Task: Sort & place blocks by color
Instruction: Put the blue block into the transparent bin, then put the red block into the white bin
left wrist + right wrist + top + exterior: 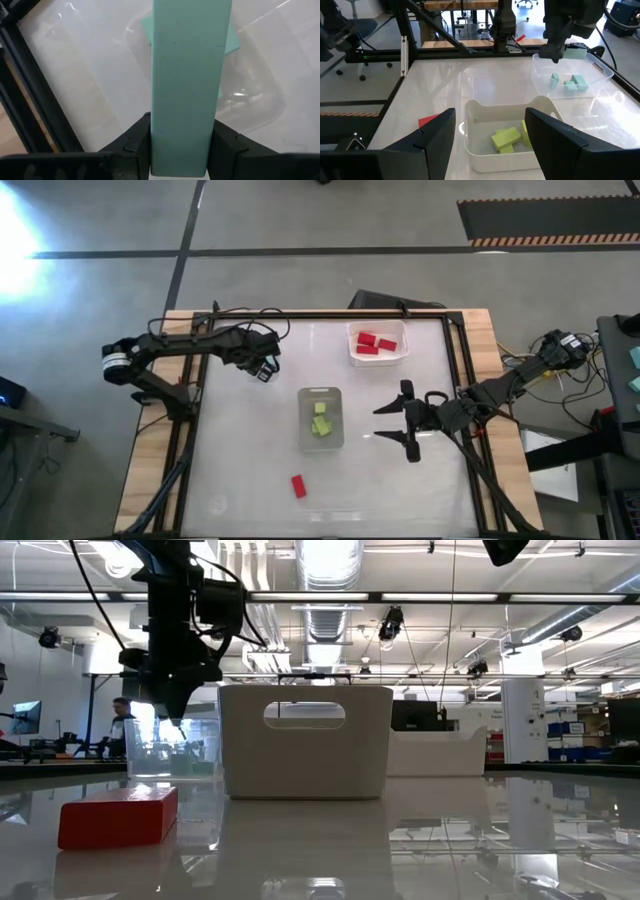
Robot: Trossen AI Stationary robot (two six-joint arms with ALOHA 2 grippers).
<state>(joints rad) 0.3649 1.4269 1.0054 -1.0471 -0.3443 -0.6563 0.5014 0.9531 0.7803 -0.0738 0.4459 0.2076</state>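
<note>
Three containers are noted on the glossy white counter point(250, 460). Red blocks point(372, 343) are held in the white bin point(378, 359) at the far side. Yellow-green blocks point(507, 138) lie in the centre bin point(485, 155). Teal blocks point(568, 83) rest in a clear tray point(600, 67), above which the left gripper point(554, 52) is positioned, its jaws clamped on a flat teal block point(186, 85). One red block point(298, 486) is left loose on the counter near the front edge. The right gripper point(400, 422) is held beside the centre bin, jaws spread wide.
</note>
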